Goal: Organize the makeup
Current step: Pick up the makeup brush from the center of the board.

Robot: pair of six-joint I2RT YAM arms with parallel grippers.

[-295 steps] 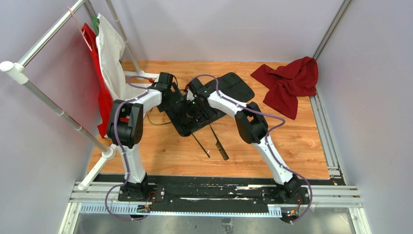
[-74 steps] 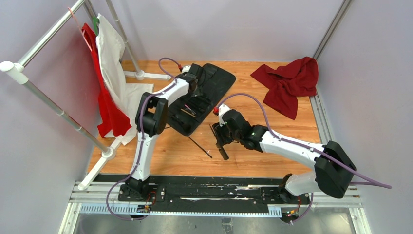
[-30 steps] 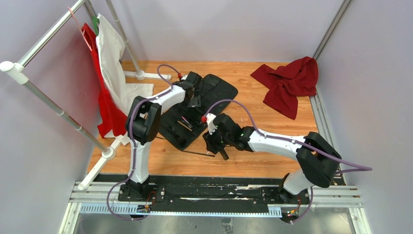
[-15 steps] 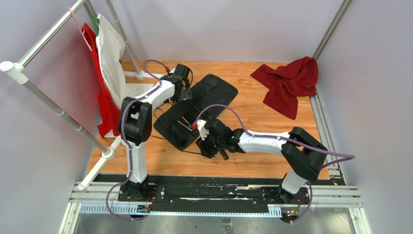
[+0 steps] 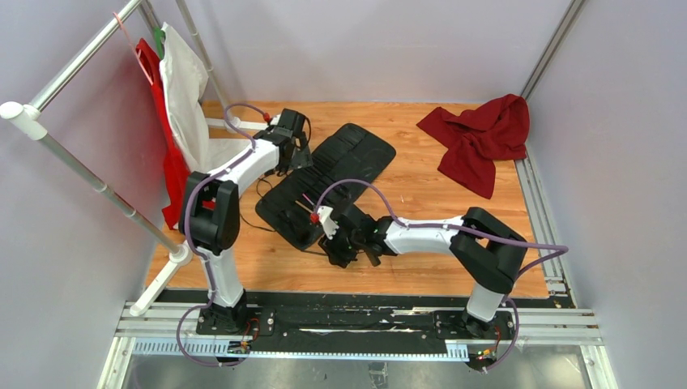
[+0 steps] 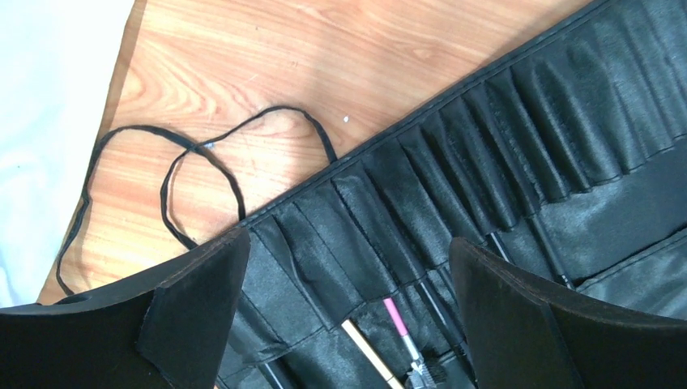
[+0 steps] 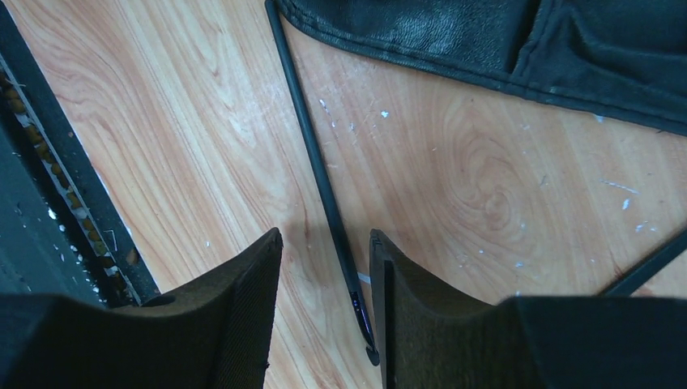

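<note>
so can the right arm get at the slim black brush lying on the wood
Probably yes: the right end effector hangs open over the slim black brush, a finger either side, nothing covering it there; only its far end nears the roll-up case.

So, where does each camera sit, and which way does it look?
Top: above and behind, looking down at the table; left arm and right arm show.
Left wrist: over the case, looking down; left fingers frame it.
Right wrist: low over the table, at a thin brush between right fingers.
Shared: both wrists see the case.
</note>
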